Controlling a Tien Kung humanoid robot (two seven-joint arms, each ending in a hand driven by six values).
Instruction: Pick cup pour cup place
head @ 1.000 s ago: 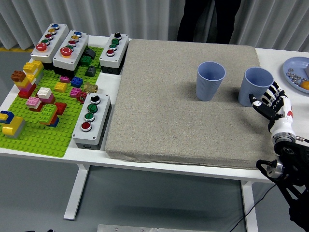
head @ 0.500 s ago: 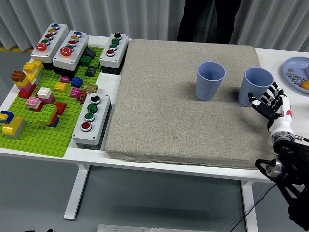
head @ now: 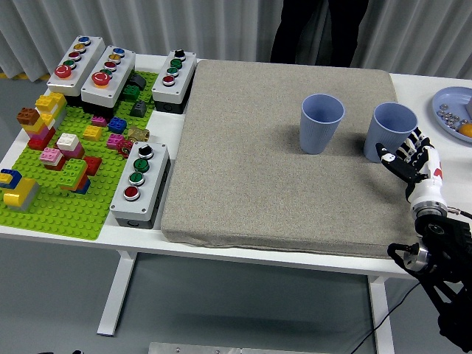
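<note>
Advanced slightly since the earlier frame: black-and-white right robot hand [head: 410, 158], fingers spread, grasping nothing, just at the near side of the right blue plastic cup [head: 391, 131]. Second blue plastic cup [head: 321, 122] upright alongside, both on grey fabric mat [head: 280, 192].

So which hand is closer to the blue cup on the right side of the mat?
Right. The right hand is at the right-hand cup's near side, fingers open; the left hand isn't in view.
</note>
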